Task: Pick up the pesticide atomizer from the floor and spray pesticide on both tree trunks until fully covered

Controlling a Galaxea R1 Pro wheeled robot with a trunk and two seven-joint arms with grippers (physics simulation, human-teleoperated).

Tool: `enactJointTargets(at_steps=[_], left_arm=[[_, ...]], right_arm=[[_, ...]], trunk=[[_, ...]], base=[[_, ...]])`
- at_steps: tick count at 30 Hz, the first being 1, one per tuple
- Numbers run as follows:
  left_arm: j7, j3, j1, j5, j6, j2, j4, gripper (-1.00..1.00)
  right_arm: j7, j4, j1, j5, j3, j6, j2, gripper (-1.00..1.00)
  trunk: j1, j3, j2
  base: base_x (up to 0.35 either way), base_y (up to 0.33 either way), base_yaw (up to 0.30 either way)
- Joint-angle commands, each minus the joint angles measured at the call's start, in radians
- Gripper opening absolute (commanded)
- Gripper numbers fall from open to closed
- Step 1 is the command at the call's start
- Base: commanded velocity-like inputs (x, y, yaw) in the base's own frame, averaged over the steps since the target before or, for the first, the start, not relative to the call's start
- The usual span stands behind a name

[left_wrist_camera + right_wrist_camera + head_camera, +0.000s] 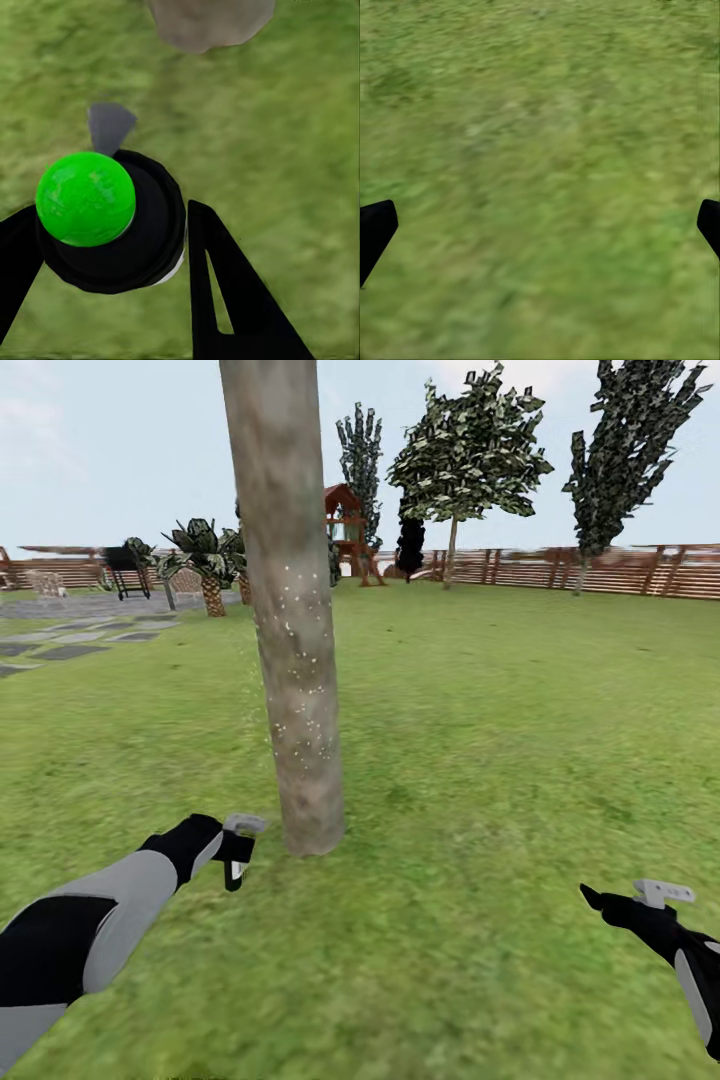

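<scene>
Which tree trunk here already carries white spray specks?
The thick beige-grey tree trunk right in front, beside the left gripper holding the pesticide atomizer. The trees by the fence look unspeckled from here.

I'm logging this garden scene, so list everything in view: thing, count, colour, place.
tree trunk: one, beige-grey with white specks, straight ahead, near
pesticide atomizer: one, black with grey spray head, in left gripper beside trunk base
green ball: one, bright green, on the atomizer in the left wrist view
leafy trees: several, dark green, by the fence
wooden fence: one, brown, far edge
playhouse: one, red-brown, behind trunk
palm plants: few, green, far left
grass: green, all around
left gripper: black, closed on atomizer
right gripper: black, open over grass
</scene>
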Motion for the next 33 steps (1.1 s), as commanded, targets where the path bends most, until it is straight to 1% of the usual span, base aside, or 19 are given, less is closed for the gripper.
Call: enactJointTargets(at_steps=[1, 9, 14, 17, 20, 29, 33], left_arm=[[0.001, 0.001, 0.003, 0.001, 0.000, 0.000, -0.001, -1.00], [0.000, 0.001, 0.010, 0.001, 0.000, -0.003, 0.000, -1.00], [-0.001, 0.001, 0.015, 0.002, 0.001, -0.016, 0.000, -1.00], [-0.002, 0.001, 0.016, 0.002, 0.001, -0.018, 0.000, -1.00], [-0.002, 0.001, 0.016, 0.002, 0.002, -0.023, 0.000, -1.00], [-0.002, 0.001, 0.016, 0.002, 0.003, -0.036, 0.000, -1.00], [-0.002, 0.001, 0.016, 0.002, 0.003, -0.037, 0.000, -1.00]], right_arm=[[0.000, 0.000, 0.000, 0.000, 0.000, 0.000, 0.000, 1.00], [0.002, -0.001, 0.000, 0.000, 0.000, 0.001, 0.000, 1.00], [0.001, -0.001, 0.000, 0.000, 0.000, 0.002, 0.001, 1.00], [0.000, -0.001, 0.000, 0.000, 0.000, 0.002, 0.001, 1.00], [0.001, -0.002, 0.000, 0.000, 0.000, 0.002, 0.000, 1.00], [0.002, -0.002, 0.000, 0.000, 0.000, 0.002, 0.000, 1.00], [0.002, -0.003, 0.000, 0.000, 0.000, 0.002, 0.000, 1.00]], trunk=[[0.000, 0.000, 0.000], [0.000, -0.001, 0.000], [0.000, -0.006, 0.000], [0.000, -0.008, 0.000], [0.000, -0.009, 0.000], [0.000, -0.009, 0.000], [0.000, -0.009, 0.000]], base=[[0.065, -0.221, 0.123], [0.102, -0.294, 0.055], [0.078, -0.245, 0.207], [0.007, -0.022, 0.223], [0.001, -0.091, 0.070], [-0.063, -0.294, 0.008], [-0.070, -0.308, 0.150]])
